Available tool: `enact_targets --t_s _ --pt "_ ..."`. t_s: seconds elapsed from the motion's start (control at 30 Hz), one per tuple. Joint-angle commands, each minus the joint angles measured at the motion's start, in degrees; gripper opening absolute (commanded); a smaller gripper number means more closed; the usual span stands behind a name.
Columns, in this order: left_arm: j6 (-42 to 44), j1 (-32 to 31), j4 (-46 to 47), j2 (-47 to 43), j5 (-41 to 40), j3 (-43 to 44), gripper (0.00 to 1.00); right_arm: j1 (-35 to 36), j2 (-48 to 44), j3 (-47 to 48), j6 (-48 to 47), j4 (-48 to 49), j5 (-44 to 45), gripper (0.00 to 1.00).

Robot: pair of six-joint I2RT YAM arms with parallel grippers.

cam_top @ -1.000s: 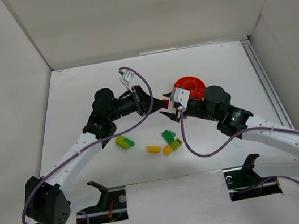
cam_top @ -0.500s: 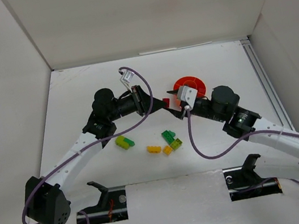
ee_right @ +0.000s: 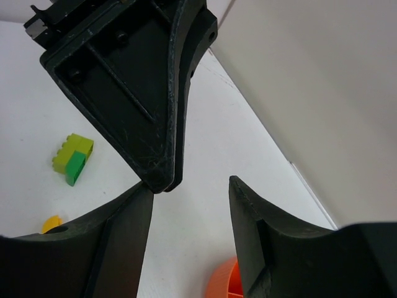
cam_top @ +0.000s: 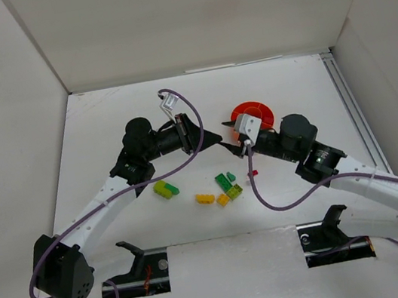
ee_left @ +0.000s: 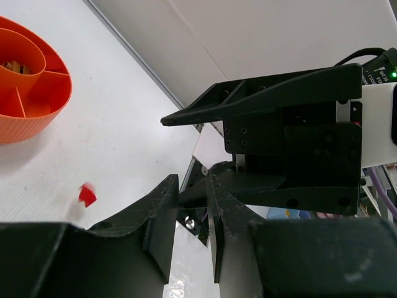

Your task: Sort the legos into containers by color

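Red lego lies loose on surface, base-ward of R hand, just beside R arm; long axis unreadable. R hand released, empty; L hand clenched, empty. R arm nearer. Orange dish beyond.

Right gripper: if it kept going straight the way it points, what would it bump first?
Probably the left gripper. Its shut tip sits just ahead, between the open fingers of the right gripper.
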Motion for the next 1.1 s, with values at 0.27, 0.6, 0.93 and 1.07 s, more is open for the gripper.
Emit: enact_targets --t_s 0.27,0.6,0.93,1.07 --pt "7.8 0.3 -17.5 -2.5 -21.8 1.3 0.58 -2.5 -3.5 1.1 25.9 -25.7 23.6 0.59" --pt "9.4 0.3 -26.7 -4.0 -32.8 0.8 0.97 -9.3 4.3 -3.8 44.6 -42.1 23.0 0.55" --pt "11.0 0.3 -30.2 -4.0 -34.8 -0.3 0.99 -10.1 16.9 -6.4 43.1 -35.1 21.9 0.55" --pt "11.5 0.3 -30.2 -4.6 -34.8 -0.3 0.99 -9.6 19.5 -6.4 42.6 -33.6 22.6 0.55"
